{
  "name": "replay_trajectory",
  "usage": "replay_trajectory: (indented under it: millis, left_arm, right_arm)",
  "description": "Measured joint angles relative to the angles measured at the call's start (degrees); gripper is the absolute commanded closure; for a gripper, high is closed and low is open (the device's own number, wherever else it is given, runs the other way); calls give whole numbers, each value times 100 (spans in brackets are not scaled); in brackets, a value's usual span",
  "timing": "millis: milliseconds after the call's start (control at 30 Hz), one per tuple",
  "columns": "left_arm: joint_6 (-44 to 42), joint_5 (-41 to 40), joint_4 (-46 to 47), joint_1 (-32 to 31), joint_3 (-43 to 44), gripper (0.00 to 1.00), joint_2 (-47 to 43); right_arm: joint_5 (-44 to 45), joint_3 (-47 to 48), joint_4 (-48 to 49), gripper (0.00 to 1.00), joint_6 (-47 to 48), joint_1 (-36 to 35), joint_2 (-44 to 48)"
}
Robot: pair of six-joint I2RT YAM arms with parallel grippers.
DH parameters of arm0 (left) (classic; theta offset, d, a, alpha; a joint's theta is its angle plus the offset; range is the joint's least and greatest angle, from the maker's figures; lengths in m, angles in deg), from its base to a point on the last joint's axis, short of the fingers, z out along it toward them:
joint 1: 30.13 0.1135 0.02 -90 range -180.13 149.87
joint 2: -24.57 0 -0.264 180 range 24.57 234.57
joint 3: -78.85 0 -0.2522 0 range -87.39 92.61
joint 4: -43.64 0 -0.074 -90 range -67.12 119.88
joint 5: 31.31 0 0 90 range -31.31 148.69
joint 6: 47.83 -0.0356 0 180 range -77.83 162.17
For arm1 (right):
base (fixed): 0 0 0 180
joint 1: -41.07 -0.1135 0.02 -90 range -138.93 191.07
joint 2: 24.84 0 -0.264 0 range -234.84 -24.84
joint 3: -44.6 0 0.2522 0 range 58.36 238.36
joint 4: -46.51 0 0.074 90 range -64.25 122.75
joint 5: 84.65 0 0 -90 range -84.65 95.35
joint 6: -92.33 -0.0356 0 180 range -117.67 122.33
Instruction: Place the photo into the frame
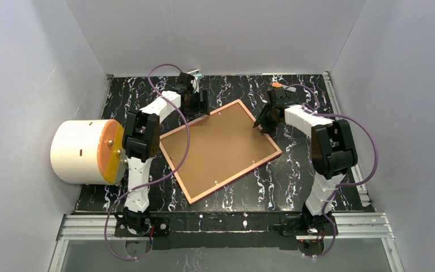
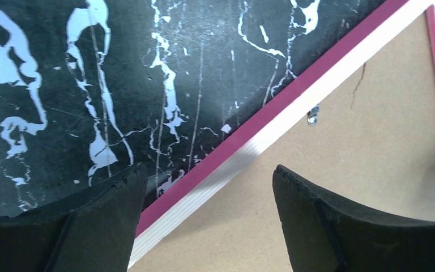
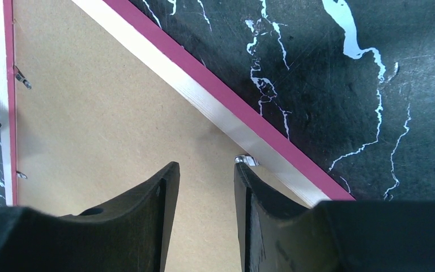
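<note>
Frame point(image 2: 249, 150) face-down on desk point(image 1: 294, 181), backing board point(image 1: 221, 147) in; photo not visible, prob. underneath. L and R jaws released, empty. Tabs point(image 3: 21, 76) maybe left.

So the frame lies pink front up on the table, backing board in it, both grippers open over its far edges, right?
No: the frame lies back up. The left wrist view shows its pale wood back and a metal tab at the backing board. The rest holds.
</note>
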Motion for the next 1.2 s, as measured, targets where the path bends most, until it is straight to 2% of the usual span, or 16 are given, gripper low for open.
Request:
replay_trajectory:
  millis: [200,600,1200]
  left_arm:
    - [-74,317,118,0,-20,24,7]
    - [-146,411,146,0,-164,42,31]
    - [-192,448,197,4,-173,48,74]
  right_arm:
    - [2,-68,55,51,-17,0,0]
    - [4,-116,35,52,7,0,-2]
    - [63,-114,105,53,254,-4,-94]
